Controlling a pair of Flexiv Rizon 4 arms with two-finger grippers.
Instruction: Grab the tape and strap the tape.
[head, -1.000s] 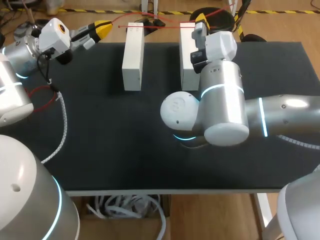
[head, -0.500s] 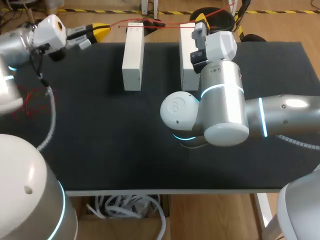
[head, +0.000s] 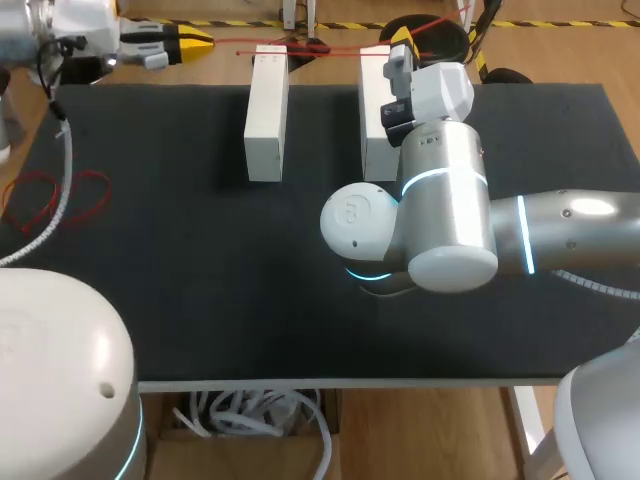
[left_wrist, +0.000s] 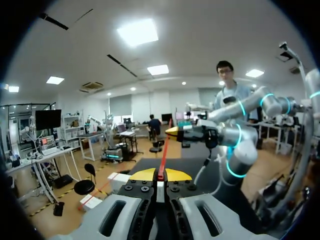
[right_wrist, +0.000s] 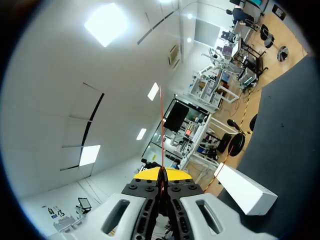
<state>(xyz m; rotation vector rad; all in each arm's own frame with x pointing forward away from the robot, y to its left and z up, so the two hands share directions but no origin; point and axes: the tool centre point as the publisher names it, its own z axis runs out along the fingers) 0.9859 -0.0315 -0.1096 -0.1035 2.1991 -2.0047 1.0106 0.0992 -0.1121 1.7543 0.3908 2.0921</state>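
Observation:
A thin red tape stretches across the far ends of two white blocks standing on the black table. My left gripper sits past the table's far edge, shut on one end of the tape. Above the right block's far end, my right gripper is shut on the tape too. In the left wrist view the tape runs from the closed tips of the left gripper toward the right gripper. In the right wrist view the tape leaves the closed right gripper straight ahead.
My right arm's big elbow hangs over the table's middle right. A white corrugated hose hangs from my left arm, and a red cable loop lies at the table's left edge. One white block shows beside the right gripper.
My left arm has turned its gripper nearly on the spot, with the tape in it. The right arm has not moved.

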